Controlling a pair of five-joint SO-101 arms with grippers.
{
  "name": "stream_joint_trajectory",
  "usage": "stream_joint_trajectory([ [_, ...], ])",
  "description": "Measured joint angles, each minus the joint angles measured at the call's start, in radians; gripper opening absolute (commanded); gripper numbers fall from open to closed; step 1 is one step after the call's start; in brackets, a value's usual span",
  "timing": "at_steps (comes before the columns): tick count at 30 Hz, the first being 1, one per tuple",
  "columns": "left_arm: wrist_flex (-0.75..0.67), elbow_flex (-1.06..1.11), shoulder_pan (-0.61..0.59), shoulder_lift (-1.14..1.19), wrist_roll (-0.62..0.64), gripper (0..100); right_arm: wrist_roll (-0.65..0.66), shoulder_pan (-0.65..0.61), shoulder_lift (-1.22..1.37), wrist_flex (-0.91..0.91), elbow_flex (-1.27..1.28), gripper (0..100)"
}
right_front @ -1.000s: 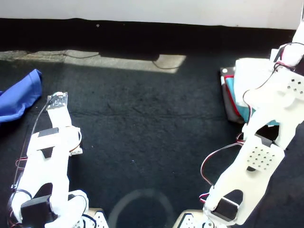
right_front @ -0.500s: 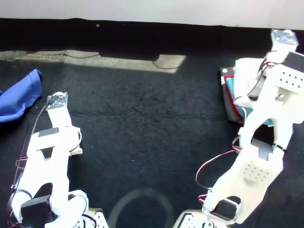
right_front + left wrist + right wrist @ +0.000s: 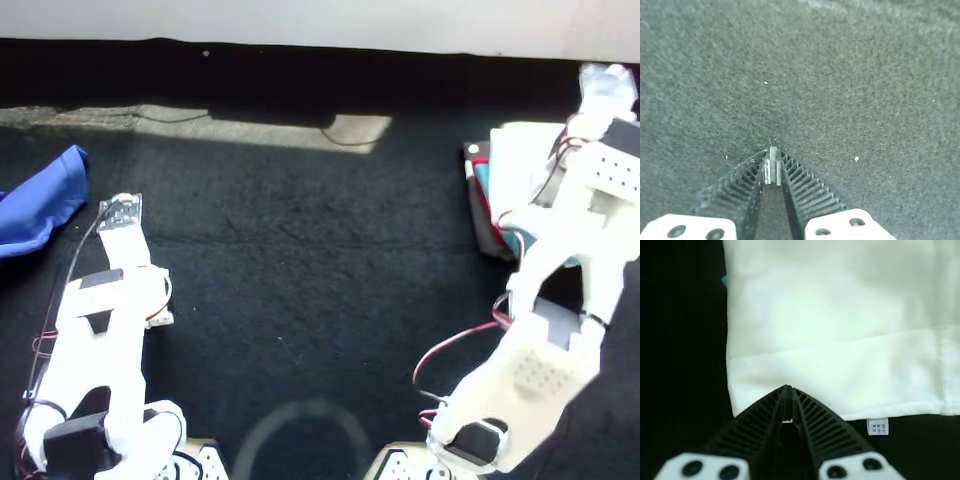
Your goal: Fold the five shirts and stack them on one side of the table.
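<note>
Both pincers are closed on nothing, the left gripper [image 3: 771, 167] over the bare black table [image 3: 300, 260] and the right gripper [image 3: 786, 402] above the hem of the folded white shirt [image 3: 840, 330] topping the right-side stack, while the loose blue shirt [image 3: 40, 205] at far left looks light and limp, best pinched at a corner.

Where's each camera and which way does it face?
High view: above the table, facing down; left arm, right arm, blue shirt, white shirt.
Left wrist view: on that arm, facing the table; left gripper shut.
Right wrist view: on that arm, facing the white shirt; right gripper shut.
Shared: high and right wrist, the white shirt.
</note>
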Motion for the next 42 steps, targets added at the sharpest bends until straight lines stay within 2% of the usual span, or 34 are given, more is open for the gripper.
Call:
stream_joint_trajectory([
  [5,0.161,-0.153,-0.13,-0.137,-0.005,2,0.0,-0.054,-0.199,0.104,-0.089,2.5],
  [9,0.235,-0.304,-0.316,-0.212,-0.12,15,0.0,-0.121,-0.361,0.115,-0.055,16.1],
  [12,0.229,-0.348,-0.47,-0.213,-0.233,22,0.0,-0.176,-0.473,0.117,0.014,20.9],
  [16,0.14,-0.41,-0.657,-0.117,-0.342,23,0.0,-0.272,-0.594,0.117,0.121,20.1],
  [20,0.071,-0.563,-0.767,0.106,-0.37,23,0.0,-0.367,-0.66,0.117,0.247,20.1],
  [25,0.08,-0.927,-0.813,0.488,-0.371,23,0.0,-0.442,-0.672,0.117,0.35,20.1],
  [32,0.23,-1.505,-0.815,0.934,-0.374,23,0.0,-0.445,-0.675,0.117,0.37,20.1],
  [37,0.318,-1.809,-0.815,1.185,-0.407,21,0.0,-0.445,-0.675,0.117,0.37,20.1],
  [39,0.367,-1.9,-0.815,1.26,-0.428,16,0.0,-0.445,-0.675,0.117,0.37,20.1],
  [42,0.46,-2.016,-0.809,1.332,-0.434,0,0.0,-0.445,-0.675,0.117,0.37,20.1],
])
